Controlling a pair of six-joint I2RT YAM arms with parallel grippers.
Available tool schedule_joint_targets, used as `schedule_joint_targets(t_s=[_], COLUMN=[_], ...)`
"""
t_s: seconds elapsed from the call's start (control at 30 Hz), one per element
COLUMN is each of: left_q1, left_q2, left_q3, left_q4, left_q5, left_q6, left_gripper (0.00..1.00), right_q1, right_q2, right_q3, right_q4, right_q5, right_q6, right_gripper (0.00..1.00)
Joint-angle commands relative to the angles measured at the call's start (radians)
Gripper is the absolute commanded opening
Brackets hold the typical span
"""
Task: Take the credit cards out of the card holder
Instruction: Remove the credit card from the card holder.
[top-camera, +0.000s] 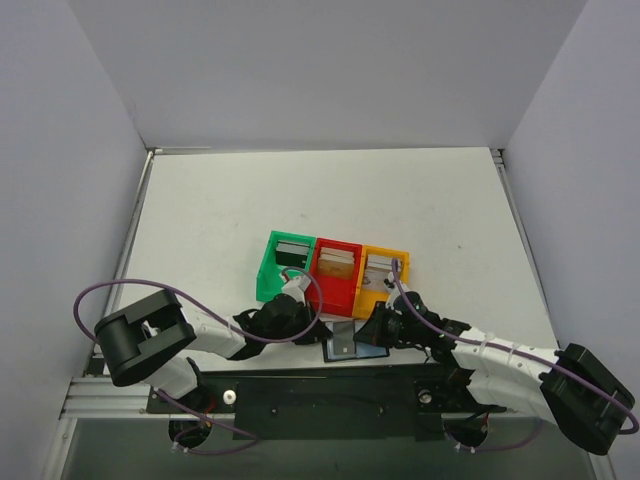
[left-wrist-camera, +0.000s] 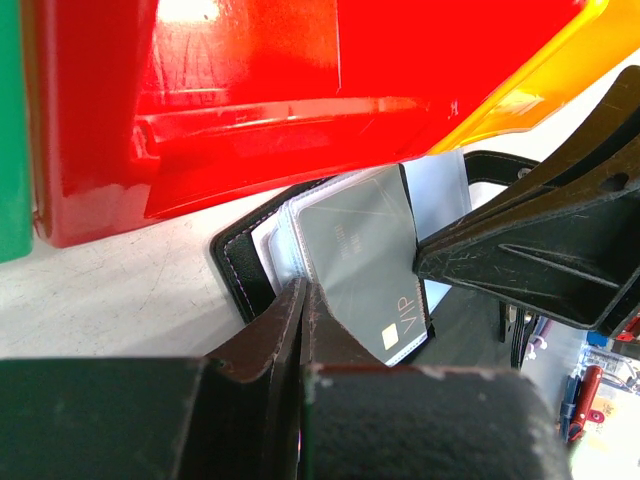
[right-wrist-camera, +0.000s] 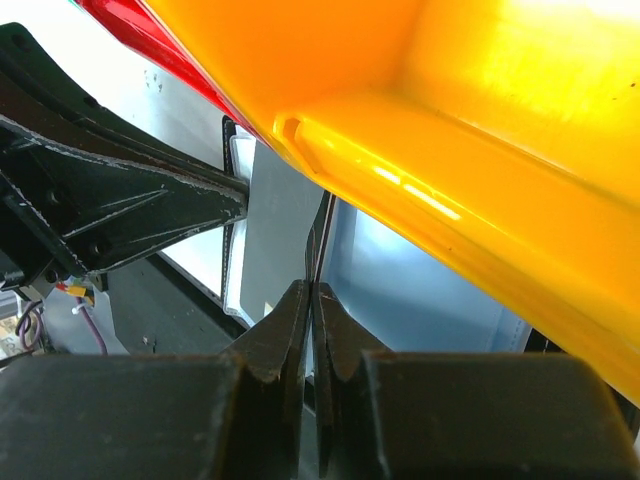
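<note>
Starting with the left gripper (left-wrist-camera: 303, 300): its jaws are pinched tight on the near edge of the black card holder (left-wrist-camera: 232, 262), right by the grey VIP card (left-wrist-camera: 365, 250) sitting in a clear sleeve. Meanwhile the right gripper (right-wrist-camera: 312, 300) is clamped too, on a thin leaf of the holder. Card or sleeve, can't tell. In the top view the holder lies open at lower centre, just below the red and orange boxes of the three-box tray (top-camera: 335, 292).
</note>
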Motion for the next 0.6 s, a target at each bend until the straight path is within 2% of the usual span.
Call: schedule_joint_targets(t_s=[0.0,0.57], left_q1=[-0.017,-0.017], left_q2=[0.065,0.07], left_q3=[-0.004,-0.007], left_q4=[-0.177,-0.18], left_q5=[-0.03,-0.03], left_q6=[0.038,0.033], left_gripper=[0.0,0.0], right_q1=[-0.006,-0.044], right_q2=[-0.024,-0.092], right_q3=[0.0,-0.029], right_q4=[0.052,0.001], right_q5=[-0.026,-0.032], right_q6=[0.007,0.001], right_gripper=[0.0,0.0])
